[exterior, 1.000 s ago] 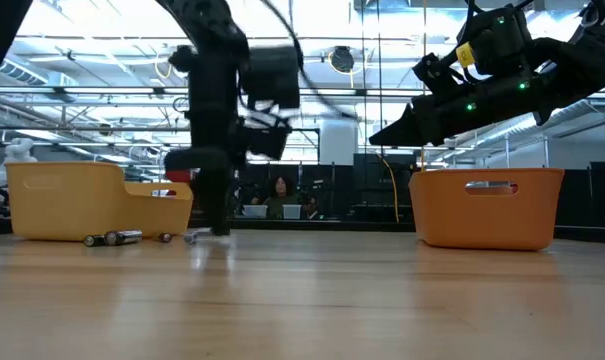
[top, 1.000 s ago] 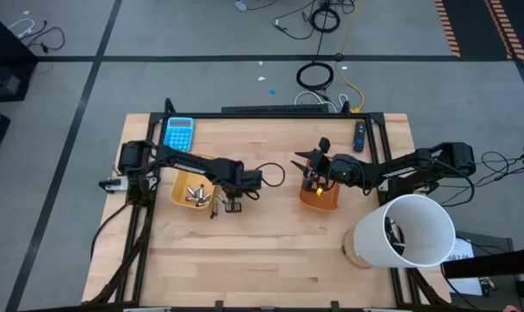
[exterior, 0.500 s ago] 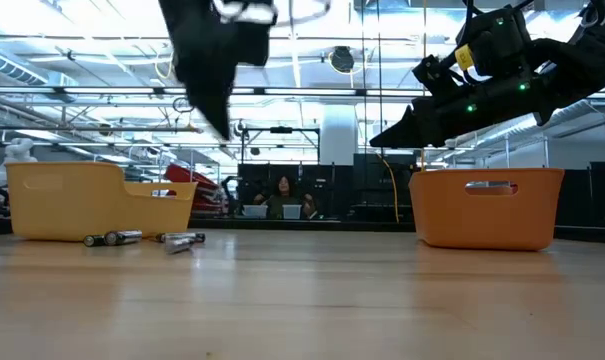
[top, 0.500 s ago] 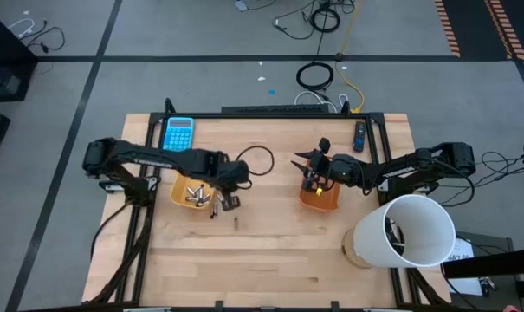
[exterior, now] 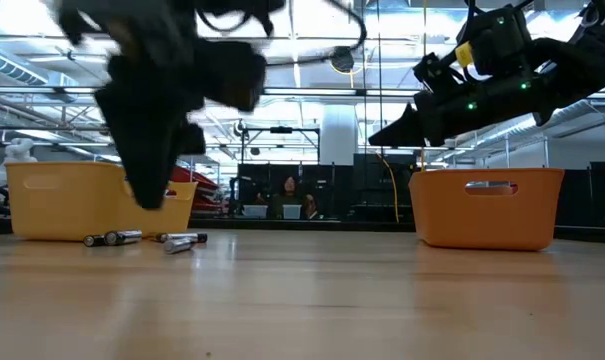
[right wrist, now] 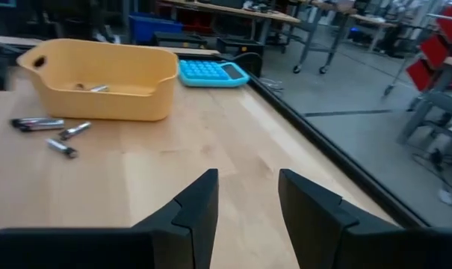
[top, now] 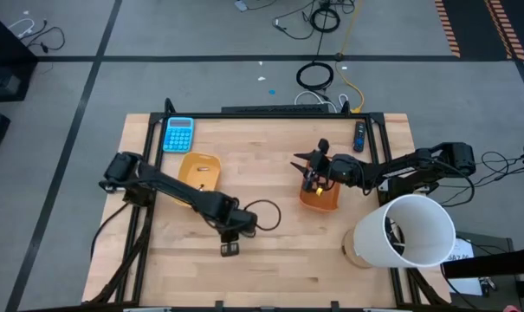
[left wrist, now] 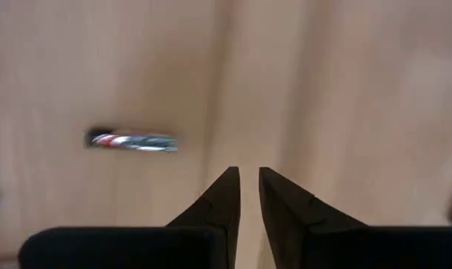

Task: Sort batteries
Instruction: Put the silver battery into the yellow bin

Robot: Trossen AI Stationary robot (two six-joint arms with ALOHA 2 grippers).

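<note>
— Swinging away from the yellow tray point(top: 198, 170), the left gripper point(left wrist: 249, 187) now sits over bare bench point(top: 279, 260) toward the front. Its fingers?
— Nearly closed, a thin gap, holding nothing; one battery point(left wrist: 133, 141) lies beside them.
— And the right gripper point(right wrist: 246, 196)?
— Above the orange bin point(top: 318, 198), fingers apart, empty. Other batteries point(exterior: 142, 238) lie by the yellow tray.

Bare table point(top: 279, 260) across the front and middle. Yellow tray point(top: 200, 171) with loose batteries point(exterior: 142, 238) beside it blocks left; orange bin point(top: 319, 198) under right arm blocks right. Left arm point(top: 184, 195) lies diagonally over centre-left. White bucket point(top: 406, 230) fills the front-right corner.
</note>
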